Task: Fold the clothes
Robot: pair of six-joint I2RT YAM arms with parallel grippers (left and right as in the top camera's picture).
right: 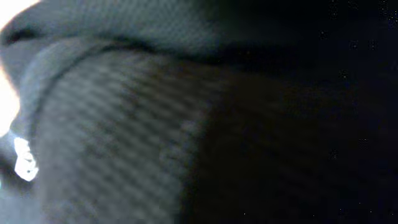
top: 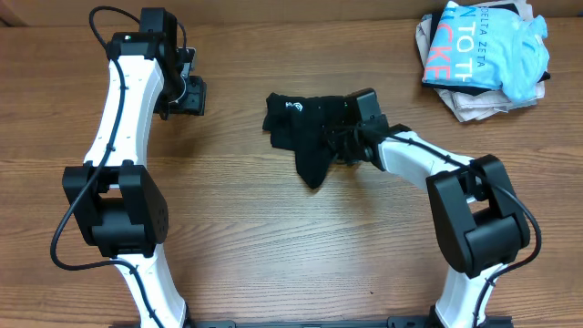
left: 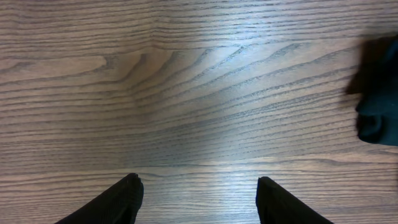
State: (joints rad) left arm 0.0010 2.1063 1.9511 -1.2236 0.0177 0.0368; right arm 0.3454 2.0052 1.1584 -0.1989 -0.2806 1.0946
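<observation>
Here's the desk (top: 273, 264), wood grain all over, and the black garment (top: 301, 128) sits a little right of centre. It's bunched up rather than flat, with one flap trailing down toward the near edge and a small white logo (top: 293, 107) showing near its top left.

The right arm (top: 414, 157) reaches in from the right, and the right jaws are buried in the garment's right side. From its own wrist camera there's nothing but dark knitted cloth (right: 124, 137) pressed right up against the lens, so I can't tell whether those jaws are apart or clamped on it.

Over on the far left, the left arm (top: 123, 100) is stretched up toward the back of the desk, well away from the garment. The left jaws stand apart with only bare wood between them, gripping nothing. Just the edge of the black garment (left: 379, 93) creeps in at the right of that wrist view.

Up in the back right corner sits a pile of clothes (top: 474, 96), with a light blue shirt (top: 510, 59) carrying printed lettering on top and paler pieces poking out underneath — well apart from both arms.
</observation>
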